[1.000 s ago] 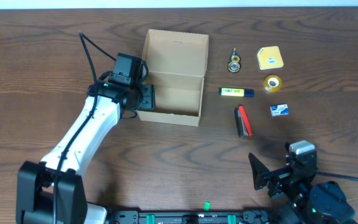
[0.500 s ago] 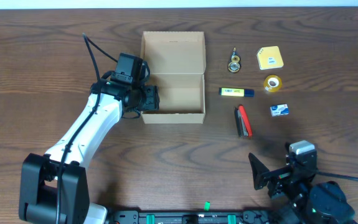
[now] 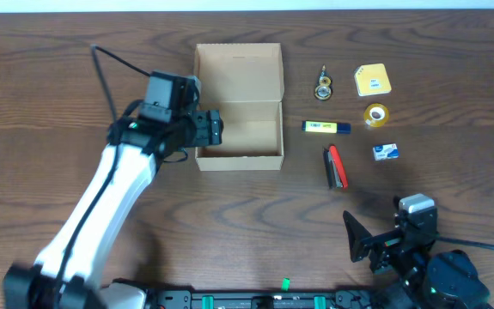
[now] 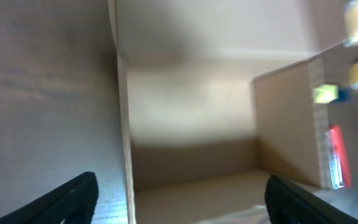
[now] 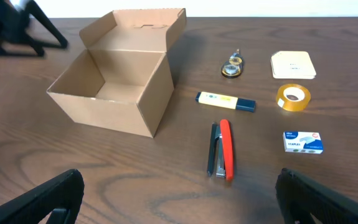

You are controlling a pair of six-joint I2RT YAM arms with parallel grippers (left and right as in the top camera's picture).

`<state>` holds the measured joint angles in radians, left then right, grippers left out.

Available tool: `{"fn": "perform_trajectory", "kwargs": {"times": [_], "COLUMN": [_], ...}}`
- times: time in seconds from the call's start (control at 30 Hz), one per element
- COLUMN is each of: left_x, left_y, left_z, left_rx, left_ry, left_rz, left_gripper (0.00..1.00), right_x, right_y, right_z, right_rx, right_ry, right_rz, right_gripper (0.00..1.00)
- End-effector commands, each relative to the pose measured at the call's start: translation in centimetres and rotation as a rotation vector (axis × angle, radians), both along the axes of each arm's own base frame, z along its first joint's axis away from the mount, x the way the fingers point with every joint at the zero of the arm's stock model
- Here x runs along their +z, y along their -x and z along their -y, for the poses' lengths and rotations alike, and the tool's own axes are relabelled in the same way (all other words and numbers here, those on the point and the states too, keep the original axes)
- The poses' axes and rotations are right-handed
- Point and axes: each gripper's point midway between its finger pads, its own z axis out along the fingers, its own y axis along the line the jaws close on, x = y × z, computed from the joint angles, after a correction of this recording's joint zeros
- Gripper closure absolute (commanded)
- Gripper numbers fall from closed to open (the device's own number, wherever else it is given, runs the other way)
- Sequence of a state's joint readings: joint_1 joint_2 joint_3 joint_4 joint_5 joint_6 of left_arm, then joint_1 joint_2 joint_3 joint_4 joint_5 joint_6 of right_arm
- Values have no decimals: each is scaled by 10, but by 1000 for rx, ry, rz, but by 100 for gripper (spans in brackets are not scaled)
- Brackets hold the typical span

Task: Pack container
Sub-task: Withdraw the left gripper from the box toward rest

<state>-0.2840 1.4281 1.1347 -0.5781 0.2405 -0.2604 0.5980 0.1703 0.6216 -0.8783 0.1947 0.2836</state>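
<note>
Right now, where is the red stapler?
In the overhead view the red stapler lies right of the container, just below the yellow highlighter and left of the staples box.

1 cardboard box point(image 3: 238, 73). 6 small desk items beside it, 1 of ea. kind: red-and-black stapler point(image 3: 336, 166), yellow highlighter point(image 3: 326, 127), roll of tape point(image 5: 284, 99), yellow square box point(image 3: 372, 80), pkt of staples point(image 3: 386, 152), and a small brass-coloured metal bit point(image 3: 323, 84), too small to ID.
</note>
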Motion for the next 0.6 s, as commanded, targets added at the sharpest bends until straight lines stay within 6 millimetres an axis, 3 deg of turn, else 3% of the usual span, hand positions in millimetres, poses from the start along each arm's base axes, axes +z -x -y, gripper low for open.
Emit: {"fn": "perform_trajectory", "kwargs": {"times": [0.0, 0.2, 0.57], "left_x": [52, 96, 128], "left_y": [0, 30, 87], "left_z": [-8, -18, -30], "left_rx": [-7, -29, -123], "left_ry": [-17, -13, -51], "left_rz": [153, 261, 348], "left_gripper": [11, 2, 5], "right_x": [4, 4, 4], "right_y": [1, 1, 0], "right_z": [-1, -1, 1], "right_rx": [10, 10, -2], "right_ry": [4, 4, 9], "right_rz": [9, 9, 13], "right_gripper": [1, 1, 1]}}
